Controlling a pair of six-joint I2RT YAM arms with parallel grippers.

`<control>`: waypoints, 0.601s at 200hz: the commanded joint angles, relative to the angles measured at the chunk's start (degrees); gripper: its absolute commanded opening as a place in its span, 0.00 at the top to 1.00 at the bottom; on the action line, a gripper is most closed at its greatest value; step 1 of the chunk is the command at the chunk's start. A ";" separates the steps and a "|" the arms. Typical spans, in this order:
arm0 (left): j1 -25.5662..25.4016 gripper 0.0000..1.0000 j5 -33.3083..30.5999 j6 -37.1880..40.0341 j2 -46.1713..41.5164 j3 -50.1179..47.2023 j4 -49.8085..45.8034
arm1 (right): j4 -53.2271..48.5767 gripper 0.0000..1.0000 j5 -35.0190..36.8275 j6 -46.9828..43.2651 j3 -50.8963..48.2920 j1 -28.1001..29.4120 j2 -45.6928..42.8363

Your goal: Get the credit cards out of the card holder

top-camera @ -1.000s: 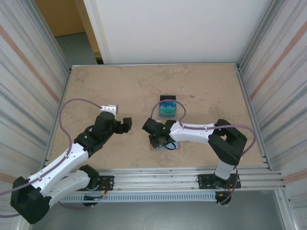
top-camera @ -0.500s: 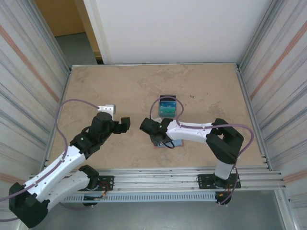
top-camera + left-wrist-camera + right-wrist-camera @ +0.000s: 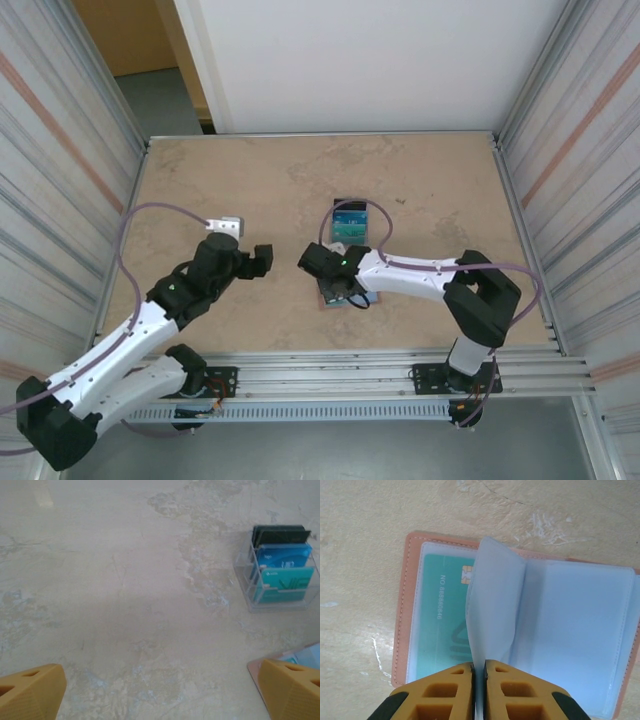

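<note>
**Arm poses, top and wrist views.** Left arm [image 3: 130, 335]: its elbow is folded back past the table's near-left corner, and the forearm slants up toward the middle of the table [image 3: 200, 180]. The left gripper [image 3: 262, 260] is held above the surface with its jaws spread wide (its yellow fingers [image 3: 30, 692] sit in opposite lower corners of the wrist view).

Right arm [image 3: 420, 280]: it rises from the near edge, bends at the elbow toward the right edge, and the forearm runs left. The right gripper [image 3: 479, 667] points down, its jaws almost together, pinching one thin leaf [image 3: 495, 605] of the card holder [image 3: 402, 605].
</note>
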 commanded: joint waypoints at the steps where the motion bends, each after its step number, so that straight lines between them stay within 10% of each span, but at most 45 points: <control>1: -4.60 0.01 -5.35 -3.41 4.20 2.44 -0.23 | 4.20 0.85 -4.86 0.58 -3.06 -2.06 -3.71; 64: -19.61 0.01 -11.22 -19.14 27.49 8.90 -0.32 | 11.12 0.84 -11.34 2.17 -9.86 -6.57 -7.93; 120: -21.18 0.01 -10.52 -23.27 37.07 10.63 3.52 | 11.93 0.84 -12.07 2.43 -12.55 -8.62 -10.99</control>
